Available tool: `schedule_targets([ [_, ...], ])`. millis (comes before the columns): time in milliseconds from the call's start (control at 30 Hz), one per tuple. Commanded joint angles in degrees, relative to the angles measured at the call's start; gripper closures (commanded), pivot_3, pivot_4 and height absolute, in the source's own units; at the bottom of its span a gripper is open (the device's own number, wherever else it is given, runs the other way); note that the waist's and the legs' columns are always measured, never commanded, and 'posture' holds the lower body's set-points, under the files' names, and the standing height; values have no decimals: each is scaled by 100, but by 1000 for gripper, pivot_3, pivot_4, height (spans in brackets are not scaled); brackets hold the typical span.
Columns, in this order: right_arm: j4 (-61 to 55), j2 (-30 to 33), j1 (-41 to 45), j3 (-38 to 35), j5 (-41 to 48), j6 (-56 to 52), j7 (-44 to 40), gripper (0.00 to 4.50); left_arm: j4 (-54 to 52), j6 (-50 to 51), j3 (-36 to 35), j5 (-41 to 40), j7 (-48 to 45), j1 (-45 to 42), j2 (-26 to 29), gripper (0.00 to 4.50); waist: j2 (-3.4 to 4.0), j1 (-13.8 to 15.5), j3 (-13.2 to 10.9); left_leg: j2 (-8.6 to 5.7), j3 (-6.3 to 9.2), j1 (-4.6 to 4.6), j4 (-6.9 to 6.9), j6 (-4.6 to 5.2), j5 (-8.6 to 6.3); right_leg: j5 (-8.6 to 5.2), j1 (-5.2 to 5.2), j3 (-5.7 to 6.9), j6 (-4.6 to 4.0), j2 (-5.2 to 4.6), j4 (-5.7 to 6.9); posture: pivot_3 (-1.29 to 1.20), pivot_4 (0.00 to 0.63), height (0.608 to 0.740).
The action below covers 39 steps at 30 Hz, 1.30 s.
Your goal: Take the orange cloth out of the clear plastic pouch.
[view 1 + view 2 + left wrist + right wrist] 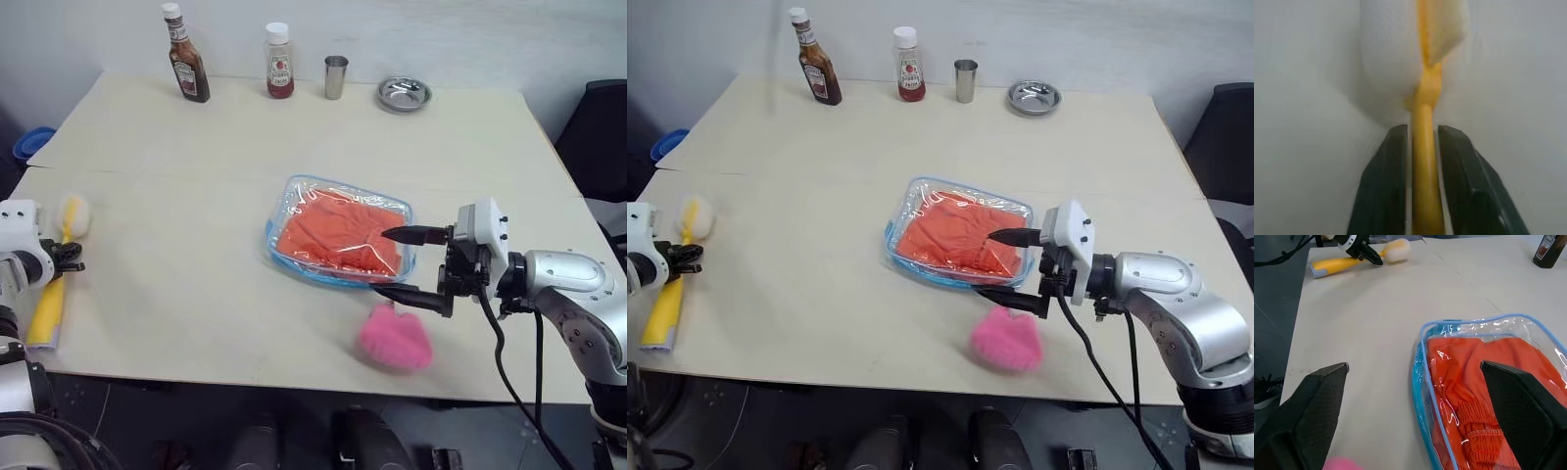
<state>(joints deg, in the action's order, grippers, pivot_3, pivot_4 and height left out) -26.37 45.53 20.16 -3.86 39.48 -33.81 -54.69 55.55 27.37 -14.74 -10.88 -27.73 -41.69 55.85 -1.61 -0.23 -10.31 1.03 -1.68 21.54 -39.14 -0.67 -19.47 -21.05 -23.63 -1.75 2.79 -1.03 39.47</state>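
Orange cloth lies wrinkled and folded inside the clear plastic pouch, which has a blue edge and rests flat near the middle of the desk. Right end effector is at the pouch's right end with its two black fingers spread wide: the upper finger reaches over the pouch's right edge above the cloth, the lower finger sits just off the near corner, and nothing is held between them. In the right wrist view only the left part of the pouch and cloth lies between the two spread fingers. A fluffy pink plush toy lies on the desk just in front of that end effector, close to the near edge. Left end effector is at the far left of the desk, its fingers on either side of the thin yellow handle of a brush with a pale, fluffy head; the left wrist view shows the handle running up between the two fingers, with slight gaps visible, so whether they clamp it cannot be told. Along the far edge stand a brown sauce bottle, a red ketchup bottle, a metal cup and a shallow metal dish.
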Motion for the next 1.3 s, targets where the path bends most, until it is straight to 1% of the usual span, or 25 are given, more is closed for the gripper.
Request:
schedule_targets([
  [33, -56, -16, 56, -69, 45, 43, -40, 0, -387, -12, -157, -5, -67, 85, 205, 2098, 0, -4, 0, 0, -1, 0, 0, 0, 0, 0, 0, 0, 0, 0, 0, 0, 150, 740],
  [67, -68, 0, 26, -87, 39, 45, -40, 0, -576, 93, -191, -23, -90, 153, 279, 1841, 0, -12, 0, 0, -1, 0, 0, 0, 0, 0, -1, 0, 0, 0, 0, 0, 150, 740],
  [100, -86, 17, -6, -106, 32, 41, -30, 0, -800, 221, -260, -64, -128, 236, 378, 1487, -2, -26, 0, 1, -1, 0, 0, 0, 0, 0, -2, 0, 0, 0, 0, 0, 150, 740],
  [133, -98, 31, -32, -126, 26, 41, -23, 0, -1008, 369, -344, -128, -178, 310, 458, 1264, -7, -51, -1, 2, -3, 0, 0, -1, 0, 0, -3, 0, 0, 1, 2, 0, 150, 740],
  [200, -128, 63, -86, -189, 23, 34, 2, 0, -1506, 544, -627, -259, -233, 512, 662, 673, -14, -115, -2, 4, -2, 0, 2, -1, 1, 0, -5, 1, 0, 2, 6, 0, 150, 740],
  [300, -147, 123, -187, -330, 24, 30, 32, 0, -2153, 901, -1074, -506, -412, 767, 960, 673, -15, -157, -2, 5, -2, 1, 3, -1, 1, 0, -4, 1, 0, 2, 6, 0, 150, 740],
  [367, -155, 175, -301, -450, 31, 33, 26, 0, -3120, 1013, -1198, -921, -1250, 1141, 1082, 673, -14, -150, -2, 5, -4, 0, 5, -1, 1, 0, -4, -1, 0, 2, 6, 0, 150, 740],
  [433, -152, 217, -377, -518, 28, 48, 20, 0, -4075, 901, -1185, -1290, -1998, 1466, 1092, 673, -11, -132, -3, 4, -3, -2, 5, -1, 1, 0, -2, -1, 0, 0, 4, 0, 150, 740],
  [500, -175, 239, -432, -566, 20, 55, 31, 0, -4998, 741, -779, -1556, -2541, 1481, 1004, 673, -12, -100, -3, 0, 1, -3, 5, 0, 3, 0, 4, 3, 0, -8, -1, 0, 150, 740],
  [533, -182, 236, -436, -578, 21, 49, 50, 0, -5374, 561, -389, -1538, -2785, 1386, 923, 673, -12, -76, -3, -3, 4, -2, 4, 0, 6, 0, 8, 7, 0, -12, -3, 0, 150, 740],
  [567, -189, 234, -441, -580, 6, 53, 72, 0, -5693, 252, 148, -1340, -3047, 1247, 843, 673, -10, -57, -4, -7, 8, -3, 4, 2, 8, 0, 14, 7, 0, -15, -9, 0, 150, 740],
  [633, -221, 247, -484, -575, -58, 83, 110, 0, -5930, -556, 1193, -704, -3534, 917, 648, 673, -8, -34, -5, -17, 7, -6, 5, 6, 10, 0, 18, 6, 0, -21, -8, 0, 150, 740],
  [700, -285, 272, -565, -583, -123, 121, 128, 0, -5719, -1238, 1912, -122, -3739, 518, 360, 673, -3, -19, -7, -20, 2, -9, 6, 7, 11, 0, 18, 3, 1, -21, -7, 0, 150, 740],
  [733, -368, 277, -659, -635, -112, 111, 151, 0, -5438, -1642, 2295, 170, -3832, 238, 63, 673, -3, -14, -7, -20, -4, -9, 6, 8, 11, 0, 15, -1, 1, -18, -6, 0, 150, 740],
  [800, -492, 272, -786, -712, -86, 76, 203, 0, -4972, -2226, 2736, 539, -3980, -128, -325, 673, -3, -27, -7, -15, -12, -7, 6, 10, 12, 0, 8, -11, 1, -6, -4, 0, 150, 740],
  [900, -805, 256, -1118, -911, -48, -12, 417, 0, -4070, -3116, 3196, 1027, -4076, -689, -898, 673, -4, -79, -8, -8, -20, -3, 5, 10, 12, 1, 0, -22, 2, 8, 2, 0, 150, 740],
  [1067, -1187, 206, -1502, -1184, 61, -150, 763, 0, -3010, -4142, 3499, 1534, -4089, -1138, -1374, 673, -4, -114, -8, -1, -22, -4, 2, 10, 12, 1, -1, -27, 2, 16, 4, 0, 150, 740],
  [1167, -1331, 208, -1681, -1292, 108, -195, 877, 0, -2510, -4580, 3520, 1802, -3798, -1309, -1623, 673, -4, -134, -8, 3, -22, -5, 2, 10, 12, 1, -1, -28, 2, 18, 6, 0, 150, 740],
  [1267, -1393, 229, -1790, -1352, 138, -207, 939, 0, -2240, -4789, 3544, 1903, -3909, -1368, -1726, 1262, -4, -131, -8, 5, -20, -5, 0, 8, 13, 1, -1, -26, 2, 19, 6, 0, 150, 740],
  [1300, -1400, 233, -1805, -1363, 144, -211, 950, 0, -2199, -4832, 3534, 1915, -3929, -1363, -1739, 1576, -4, -133, -8, 5, -22, -5, 0, 8, 13, 1, 0, -28, 2, 18, 6, 0, 150, 740],
])
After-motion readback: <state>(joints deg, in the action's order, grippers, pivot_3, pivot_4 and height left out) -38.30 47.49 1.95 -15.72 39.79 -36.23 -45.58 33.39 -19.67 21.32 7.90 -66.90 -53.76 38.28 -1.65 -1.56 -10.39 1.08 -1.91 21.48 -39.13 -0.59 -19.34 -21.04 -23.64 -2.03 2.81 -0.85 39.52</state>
